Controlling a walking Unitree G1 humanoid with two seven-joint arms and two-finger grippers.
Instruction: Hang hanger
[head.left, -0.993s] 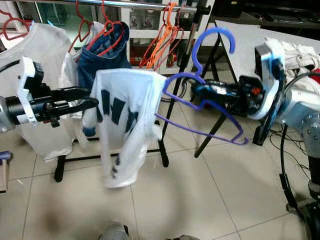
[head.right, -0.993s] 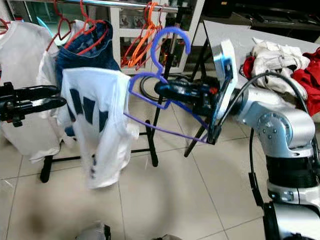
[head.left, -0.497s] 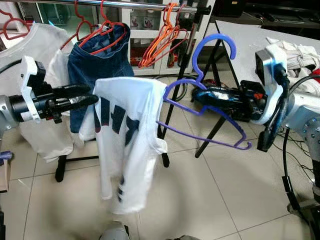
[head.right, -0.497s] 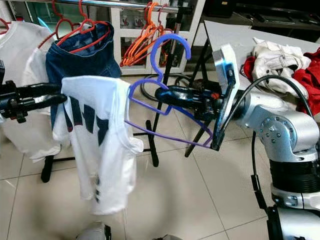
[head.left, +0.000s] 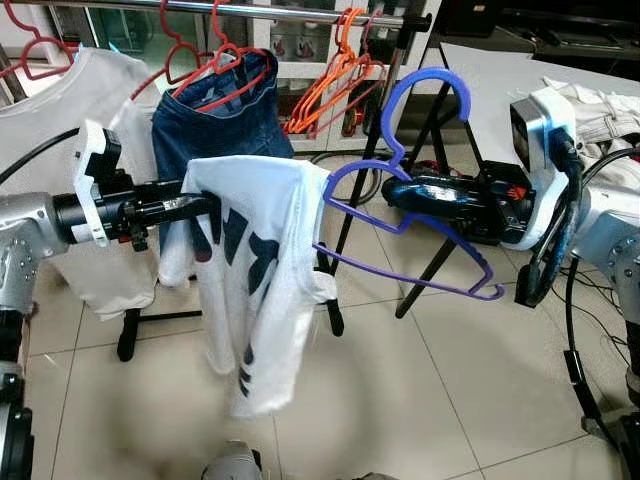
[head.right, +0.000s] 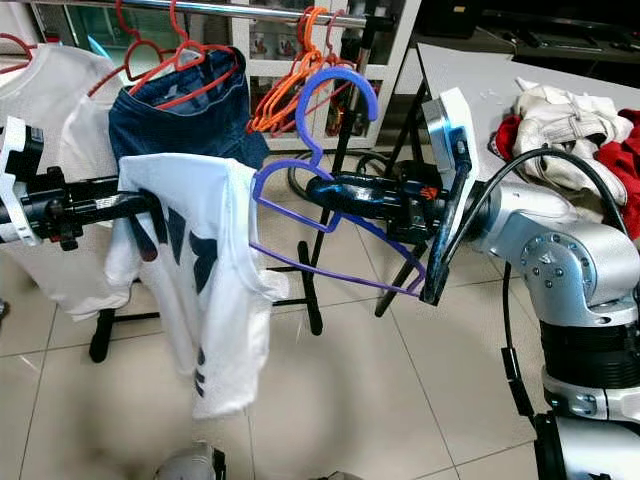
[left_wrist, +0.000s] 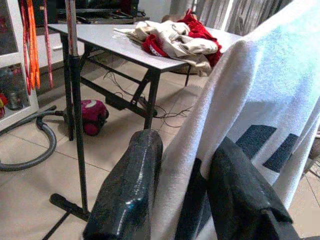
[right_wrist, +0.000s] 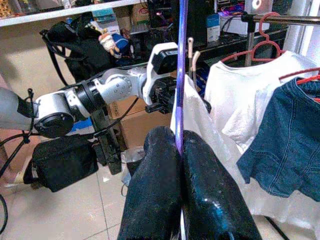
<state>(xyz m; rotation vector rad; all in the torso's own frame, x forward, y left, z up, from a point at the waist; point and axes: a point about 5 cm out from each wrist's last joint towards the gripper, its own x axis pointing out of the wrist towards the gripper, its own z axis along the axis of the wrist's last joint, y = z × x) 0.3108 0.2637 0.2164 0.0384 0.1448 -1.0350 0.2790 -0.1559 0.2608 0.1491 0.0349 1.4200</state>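
The right gripper (head.left: 400, 190) is clamped on the one purple hanger (head.left: 420, 225), held level, hook up and long axis crosswise. The left gripper (head.left: 200, 205) is open around the edge of one white shirt (head.left: 255, 290) draped over the hanger's left end. The rail (head.left: 300, 12) lies beyond and above, holding several red and orange hangers.

I read even, bright indoor light across both eye views, with soft diffuse shadow on the floor tiles (head.left: 420, 400) and a mild sheen on them. The white T-shirt (head.left: 262, 290) is slightly motion-blurred along its lower hem, and straight lines bow near the frame edges. In the wrist views the near black fingers (left_wrist: 127, 195) are soft, with small glints
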